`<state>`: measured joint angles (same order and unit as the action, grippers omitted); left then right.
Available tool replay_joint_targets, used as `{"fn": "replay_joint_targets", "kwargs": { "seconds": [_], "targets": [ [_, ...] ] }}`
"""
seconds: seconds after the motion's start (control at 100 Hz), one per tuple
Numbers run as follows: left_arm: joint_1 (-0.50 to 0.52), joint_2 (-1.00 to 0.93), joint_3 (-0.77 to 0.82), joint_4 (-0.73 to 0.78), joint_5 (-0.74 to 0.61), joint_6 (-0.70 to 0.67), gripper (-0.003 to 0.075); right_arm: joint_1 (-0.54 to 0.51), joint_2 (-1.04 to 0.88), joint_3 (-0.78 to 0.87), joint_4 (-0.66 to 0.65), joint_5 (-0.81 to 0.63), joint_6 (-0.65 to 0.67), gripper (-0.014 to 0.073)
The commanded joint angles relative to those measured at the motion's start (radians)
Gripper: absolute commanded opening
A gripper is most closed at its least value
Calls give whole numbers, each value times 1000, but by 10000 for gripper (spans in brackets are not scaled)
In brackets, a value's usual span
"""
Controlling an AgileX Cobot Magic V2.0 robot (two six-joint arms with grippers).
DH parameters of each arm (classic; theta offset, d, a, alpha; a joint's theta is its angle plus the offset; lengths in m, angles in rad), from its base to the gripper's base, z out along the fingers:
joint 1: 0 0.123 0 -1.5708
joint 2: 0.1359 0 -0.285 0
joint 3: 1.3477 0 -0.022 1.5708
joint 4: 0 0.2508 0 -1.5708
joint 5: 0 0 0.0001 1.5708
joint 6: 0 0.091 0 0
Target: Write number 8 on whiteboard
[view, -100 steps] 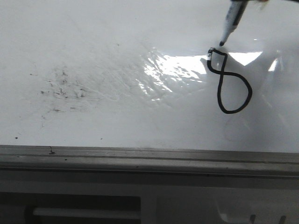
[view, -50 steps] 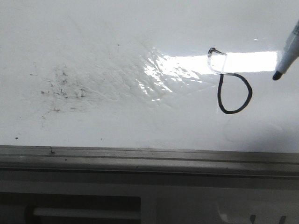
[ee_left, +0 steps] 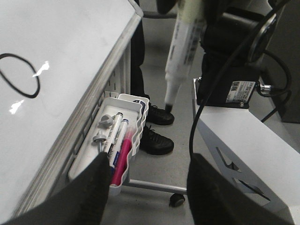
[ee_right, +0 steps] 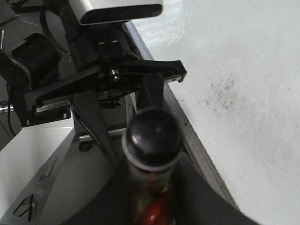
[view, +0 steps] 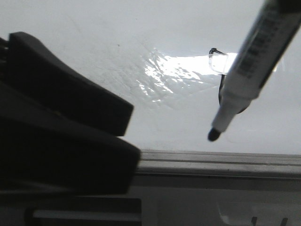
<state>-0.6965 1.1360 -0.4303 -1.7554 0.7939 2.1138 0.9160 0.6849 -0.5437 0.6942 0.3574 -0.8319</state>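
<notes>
Glossy whiteboard (view: 94, 42) w/ glare, grey metal frame. Thin black 8 (view: 217, 59) at right, partly behind marker (view: 251, 59). Right jaws (ee_right: 152, 197) clamp the round-ended marker, tip off board. Left jaws (ee_left: 147, 187) spread wide, empty, matte black.
</notes>
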Motion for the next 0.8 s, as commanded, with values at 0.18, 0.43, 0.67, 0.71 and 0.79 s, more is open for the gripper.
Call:
{"fn": "replay_joint_targets", "kwargs": {
  "seconds": [0.18,0.43,0.67,0.71,0.79],
  "targets": [
    [-64,102,-127,-111,31,31,347,116,59,-28,23,-134,-16,-71],
    [-64,143,-150,-111,61,31,347,167,59,-28,35,-157,-16,-71],
    [-64,159,-176,-111,89,31,347,175,96,-28,39,-147,-16,-71],
    [-64,159,-178,-111,91,31,347,175,104,-28,44,-138,-16,-71],
    [-64,159,-178,-111,96,31,347,175,119,-28,46,-128,-16,-71]
  ]
}}
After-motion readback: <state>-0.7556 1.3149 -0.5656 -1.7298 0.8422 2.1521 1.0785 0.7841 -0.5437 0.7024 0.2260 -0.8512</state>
